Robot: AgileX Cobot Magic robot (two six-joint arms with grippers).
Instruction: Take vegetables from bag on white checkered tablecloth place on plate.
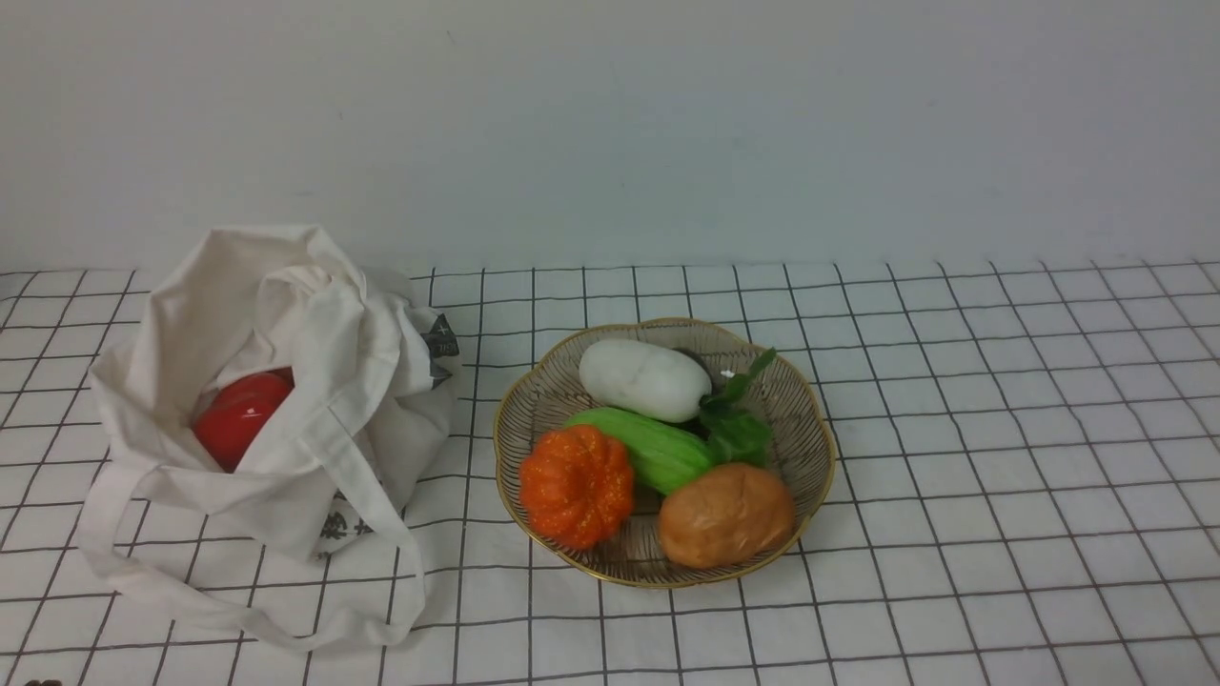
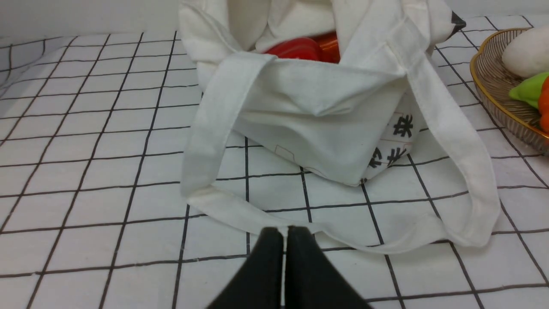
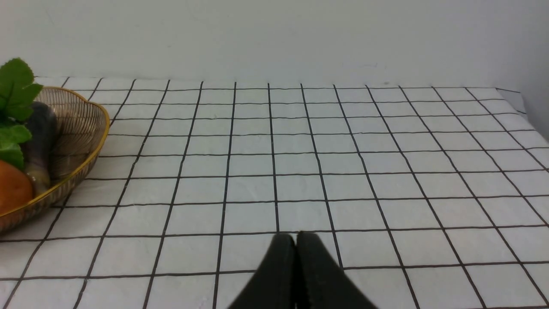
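Observation:
The tan-brown potato (image 1: 726,514) lies on the gold-rimmed striped plate (image 1: 808,412), at its near right side. The off-white cloth bag (image 1: 286,400) sits at the left on the white checkered tablecloth (image 1: 1001,429), its mouth open with a red vegetable (image 1: 238,417) inside. Neither gripper shows in the front view. In the left wrist view my left gripper (image 2: 285,229) is shut and empty, just short of the bag's strap (image 2: 240,214). In the right wrist view my right gripper (image 3: 296,236) is shut and empty over bare cloth, to the right of the plate (image 3: 81,128).
The plate also holds an orange pumpkin (image 1: 577,484), a green gourd (image 1: 648,446), a white oval (image 1: 645,379) and green leaves (image 1: 736,419). The bag's long strap (image 1: 238,610) loops on the cloth toward the table's front. A white wall stands behind the table.

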